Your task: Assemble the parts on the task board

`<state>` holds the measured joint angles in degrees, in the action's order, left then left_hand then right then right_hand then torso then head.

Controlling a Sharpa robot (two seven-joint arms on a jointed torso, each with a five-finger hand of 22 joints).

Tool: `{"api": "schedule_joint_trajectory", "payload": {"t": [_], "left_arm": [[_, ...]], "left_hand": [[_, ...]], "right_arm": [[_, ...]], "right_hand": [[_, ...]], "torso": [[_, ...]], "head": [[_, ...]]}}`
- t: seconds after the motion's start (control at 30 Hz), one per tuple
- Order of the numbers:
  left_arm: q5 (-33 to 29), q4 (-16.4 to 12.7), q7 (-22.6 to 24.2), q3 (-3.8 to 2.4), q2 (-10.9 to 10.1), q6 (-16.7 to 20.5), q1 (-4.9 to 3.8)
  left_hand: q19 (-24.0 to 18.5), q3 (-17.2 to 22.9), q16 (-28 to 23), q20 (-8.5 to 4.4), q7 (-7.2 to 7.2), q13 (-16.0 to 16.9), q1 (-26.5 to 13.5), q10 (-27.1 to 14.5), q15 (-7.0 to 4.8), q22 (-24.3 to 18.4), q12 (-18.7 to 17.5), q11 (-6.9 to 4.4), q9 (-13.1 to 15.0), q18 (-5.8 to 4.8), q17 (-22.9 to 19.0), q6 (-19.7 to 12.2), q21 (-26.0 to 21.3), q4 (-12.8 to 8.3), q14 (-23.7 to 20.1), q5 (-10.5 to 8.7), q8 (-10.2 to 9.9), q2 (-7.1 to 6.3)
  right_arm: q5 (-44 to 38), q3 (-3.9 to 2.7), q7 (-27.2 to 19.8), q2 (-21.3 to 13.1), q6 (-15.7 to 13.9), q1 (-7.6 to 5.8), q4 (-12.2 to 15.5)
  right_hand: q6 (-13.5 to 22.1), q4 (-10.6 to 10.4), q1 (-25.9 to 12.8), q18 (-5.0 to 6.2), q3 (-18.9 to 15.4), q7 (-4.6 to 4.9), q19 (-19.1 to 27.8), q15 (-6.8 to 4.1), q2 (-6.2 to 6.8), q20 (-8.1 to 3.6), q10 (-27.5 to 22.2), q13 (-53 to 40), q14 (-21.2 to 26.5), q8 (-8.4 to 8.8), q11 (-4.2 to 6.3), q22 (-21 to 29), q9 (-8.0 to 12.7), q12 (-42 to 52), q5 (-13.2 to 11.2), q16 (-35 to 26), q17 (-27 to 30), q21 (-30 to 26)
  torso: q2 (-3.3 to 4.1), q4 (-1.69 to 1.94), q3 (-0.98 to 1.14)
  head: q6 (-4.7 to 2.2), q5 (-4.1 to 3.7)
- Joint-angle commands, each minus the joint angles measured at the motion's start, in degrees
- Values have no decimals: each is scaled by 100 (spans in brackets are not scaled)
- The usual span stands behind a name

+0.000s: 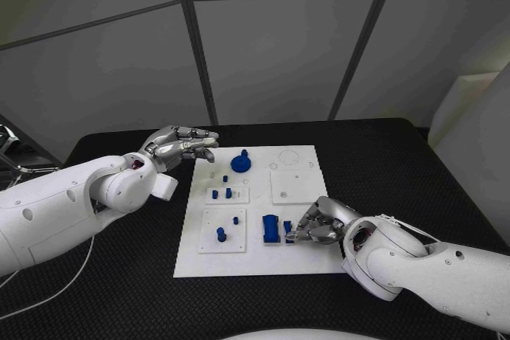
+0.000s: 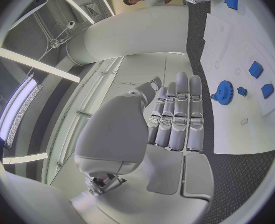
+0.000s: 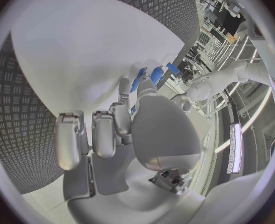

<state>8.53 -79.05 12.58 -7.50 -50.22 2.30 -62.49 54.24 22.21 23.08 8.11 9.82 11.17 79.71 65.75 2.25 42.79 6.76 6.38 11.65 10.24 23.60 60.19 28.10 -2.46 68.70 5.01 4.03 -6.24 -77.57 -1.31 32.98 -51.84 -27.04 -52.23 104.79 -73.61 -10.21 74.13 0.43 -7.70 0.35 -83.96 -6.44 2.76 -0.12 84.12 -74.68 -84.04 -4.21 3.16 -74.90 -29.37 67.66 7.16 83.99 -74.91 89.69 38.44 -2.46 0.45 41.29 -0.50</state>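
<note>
The task board (image 1: 303, 255) lies in the middle of the bench (image 1: 127, 296), and the assembly looks partly done. Several small blue parts stand upright in the raised white blocks along the board's left side: short pegs (image 1: 221, 194) in the middle block, and two pegs (image 1: 221, 234) in the block nearest the front edge. The blue gear (image 1: 242, 162) sits near the board's far edge. The plain square block (image 1: 296, 186) on the right side carries nothing visible, so in my judgement a good share of the work remains.

The right hand (image 1: 317, 223) hovers well above the board's front right part, its fingers curled down at the taller blue pieces (image 1: 272, 229) beside it. It seems to be touching or pinching one of them, but the head view does not settle that. The right wrist view does better on contact (though not on which piece): blue parts (image 3: 140, 77) sit right at the fingertips (image 3: 126, 84), apparently between them — I still cannot tell whether one is truly gripped.

The left hand (image 1: 180, 145) hovers off the board's far left corner, holding nothing. Its wrist view shows the fingers (image 2: 177, 117) straight and close together with nothing in them, with the gear (image 2: 224, 91) beyond — a detail the head view leaves vague.
</note>
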Motion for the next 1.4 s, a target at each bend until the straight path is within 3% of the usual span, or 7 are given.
{"api": "schedule_joint_trajectory", "payload": {"t": [0.03, 0.4, 0.67, 0.87, 1.0, 1.23, 1.4], "left_arm": [[-23, -9, 23, -3, 0, -65, -7], [-24, -18, 200, 1, 23, -60, 24], [-306, 108, 543, 2, 182, 365, 97], [-733, 482, 853, 11, 518, 883, 121], [-987, 847, 1050, 16, 804, 1274, 125], [-1142, 1493, 1233, 16, 1281, 1669, 127], [-1168, 1709, 1307, 15, 1465, 1797, 127]], "left_hand": [[-2, -4, -32, 20, 4, -9, 25, -29, 14, -9, -33, -2, 7, 10, 0, -27, -33, -25, 30, 12, -30, 46], [-27, -92, -78, 46, -10, -10, -103, -49, 40, -55, -36, 4, 8, 5, 12, -62, -94, 19, 24, -10, -30, -1], [-543, -123, -738, 214, -92, -92, -217, -157, 250, -485, -95, 79, -22, -64, -203, -218, -739, 118, -594, -1, -45, 19], [-1125, -87, -1630, 484, -112, -429, -270, -369, 397, -1238, -202, 75, -182, -33, -609, -362, -1731, 257, -1187, -11, -32, 44], [-1330, -197, -1958, 702, -155, -696, -307, -578, 371, -1682, -222, 47, -361, 5, -941, -482, -2201, 364, -1508, -31, -35, 34], [-1950, -816, -1993, 836, -265, -750, -566, -1658, 398, -2423, -183, -37, -781, -17, -1799, -1160, -2468, 764, -2827, -79, -35, 138], [-2335, -1058, -2029, 846, -286, -759, -660, -2035, 386, -2786, -140, -110, -816, -50, -2062, -1544, -2500, 951, -3442, -70, -59, 196]], "right_arm": [[35, 2, -330, -36, -182, -2, 51], [2002, -191, -2190, -299, 350, -89, -289], [4444, -254, -3839, -16, 899, -471, -1377], [5652, -265, -4565, 562, 1222, -704, -2585], [6155, -271, -4944, 1036, 1371, -802, -3390], [6606, -276, -5250, 1728, 1605, -860, -4503], [6703, -277, -5350, 1938, 1613, -875, -4819]], "right_hand": [[8, -19, -86, -43, -105, 29, -604, -47, 3, -39, 39, 40, -396, 35, 25, -1510, -6, -37, 40, 2, -564, 31], [701, -75, -219, 169, -301, 234, -261, 107, 172, 94, -347, 581, -207, 54, -166, -969, 78, -875, 16, -544, 166, -793], [1097, 451, 422, 966, -237, 488, 1772, 422, -209, 375, -2096, 2730, 1338, 61, -466, 1955, 186, -3893, 147, -3796, 3534, -5311], [1342, 769, 803, 916, -278, 743, 2572, 891, -533, 793, -2515, 4264, 2489, 69, -843, 3088, 707, -5159, 173, -5269, 4469, -6878], [1516, 1012, 828, 883, -342, 716, 2931, 1243, -680, 1083, -2578, 5248, 2983, 64, -1100, 3871, 1165, -5868, 169, -6358, 5365, -7790], [1949, 1470, -39, 996, -637, 799, 3857, 1308, -815, 1521, -2979, 6796, 3038, 56, -1083, 5439, 2198, -6419, 160, -7951, 6866, -8634], [2010, 1569, -298, 983, -667, 789, 4175, 1297, -888, 1619, -3127, 7093, 3273, 65, -1050, 5756, 2452, -6429, 168, -8056, 7127, -8615]], "torso": [[-5, -11, -1], [-83, 7, -26], [-278, 10, -97], [-454, -24, -160], [-507, -63, -168], [-591, -36, -154], [-584, 15, -130]], "head": [[-18, 8], [-102, -47], [-317, -100], [-554, -61], [-700, -34], [-856, 51], [-934, 52]]}}
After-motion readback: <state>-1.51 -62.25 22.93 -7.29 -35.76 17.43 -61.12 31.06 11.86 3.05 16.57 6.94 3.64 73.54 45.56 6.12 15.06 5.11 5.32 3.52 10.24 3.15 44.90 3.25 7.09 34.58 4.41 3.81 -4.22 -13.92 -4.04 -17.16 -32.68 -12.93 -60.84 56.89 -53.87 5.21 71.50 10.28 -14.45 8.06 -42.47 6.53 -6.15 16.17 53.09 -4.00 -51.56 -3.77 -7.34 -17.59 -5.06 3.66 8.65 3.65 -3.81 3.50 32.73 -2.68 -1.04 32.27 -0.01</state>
